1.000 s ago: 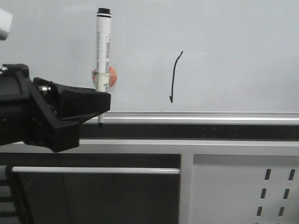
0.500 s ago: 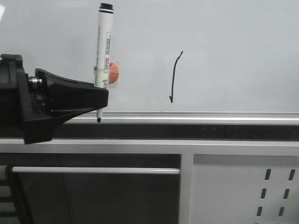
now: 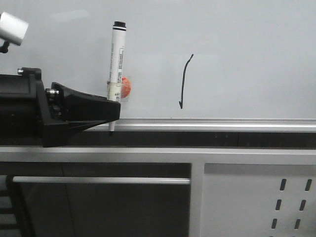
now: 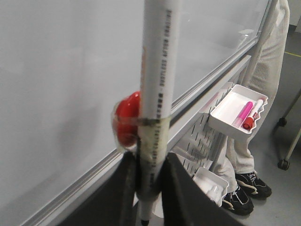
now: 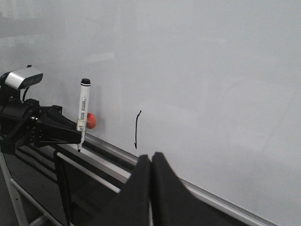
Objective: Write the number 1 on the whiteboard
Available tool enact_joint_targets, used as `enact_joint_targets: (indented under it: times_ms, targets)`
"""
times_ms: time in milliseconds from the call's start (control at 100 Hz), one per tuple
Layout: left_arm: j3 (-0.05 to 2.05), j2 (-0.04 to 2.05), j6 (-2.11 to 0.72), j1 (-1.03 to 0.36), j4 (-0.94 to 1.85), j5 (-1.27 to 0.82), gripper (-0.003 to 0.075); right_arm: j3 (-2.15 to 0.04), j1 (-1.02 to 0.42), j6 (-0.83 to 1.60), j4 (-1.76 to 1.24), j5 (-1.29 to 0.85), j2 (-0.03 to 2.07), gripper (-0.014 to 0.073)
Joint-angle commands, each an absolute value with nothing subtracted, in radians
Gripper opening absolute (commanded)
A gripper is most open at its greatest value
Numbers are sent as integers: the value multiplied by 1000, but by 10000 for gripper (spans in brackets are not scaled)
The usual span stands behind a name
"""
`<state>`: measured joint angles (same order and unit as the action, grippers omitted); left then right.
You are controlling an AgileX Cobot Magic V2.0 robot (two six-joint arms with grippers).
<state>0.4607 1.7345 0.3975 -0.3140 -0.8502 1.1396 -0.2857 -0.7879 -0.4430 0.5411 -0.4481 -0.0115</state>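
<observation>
The number 1 (image 3: pixel 184 81) is a thin black curved stroke with a small hook at its lower end on the whiteboard (image 3: pixel 247 54); it also shows in the right wrist view (image 5: pixel 137 129). My left gripper (image 3: pixel 111 111) is shut on a white marker pen (image 3: pixel 116 61), held upright, tip down by the silver rail (image 3: pixel 222 122), well left of the stroke. A red blob is taped to the pen (image 3: pixel 126 87). In the left wrist view the fingers (image 4: pixel 127 188) clamp the pen (image 4: pixel 157 75). My right gripper (image 5: pixel 150 160) is shut and empty, back from the board.
A grey perforated metal panel (image 3: pixel 291 202) hangs below the board at the right. White trays (image 4: pixel 237 110) with pink and red markers hang on it. A person's legs (image 4: pixel 263 94) stand beside the board's far end.
My left gripper and the pen have shifted a little right and down. The stroke on the board is unchanged.
</observation>
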Motion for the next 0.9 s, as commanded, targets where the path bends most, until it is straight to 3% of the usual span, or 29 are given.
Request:
enact_joint_targets:
  times_ms: [0, 890]
  targets:
    - [485, 1705, 411, -311, -824, 1363, -18, -308, -780, -442, 562, -373, -15, -71]
    - [521, 1717, 455, -311, -769, 1363, -18, -308, -780, -442, 562, -373, -15, -71]
